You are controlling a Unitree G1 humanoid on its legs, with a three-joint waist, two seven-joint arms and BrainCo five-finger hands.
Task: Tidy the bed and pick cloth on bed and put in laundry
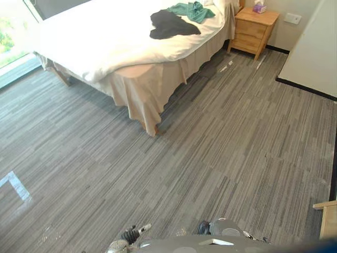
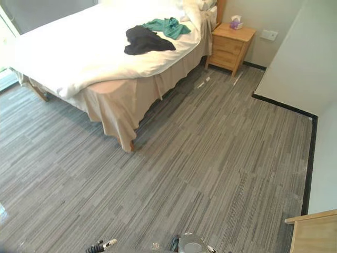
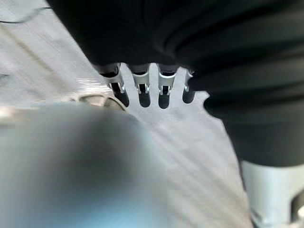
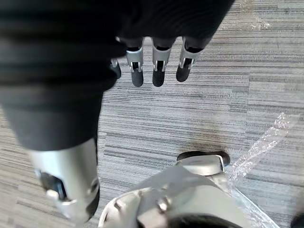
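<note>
A black cloth [image 1: 169,24] lies crumpled on the white bed [image 1: 100,37], near its far end. A green cloth [image 1: 192,10] lies just beyond it, touching it. The bed stands across the floor from me, well out of arm's reach. My left hand [image 3: 141,88] hangs over the grey floor, fingers straight and holding nothing. My right hand [image 4: 159,69] hangs the same way above the striped carpet, with nothing in it.
A wooden nightstand [image 1: 254,29] with a tissue box [image 1: 259,7] stands past the bed's head. A white wall panel [image 1: 316,47] closes the right side. A wooden furniture corner [image 2: 313,232] sits at the lower right. Grey striped floor [image 1: 221,153] lies between me and the bed.
</note>
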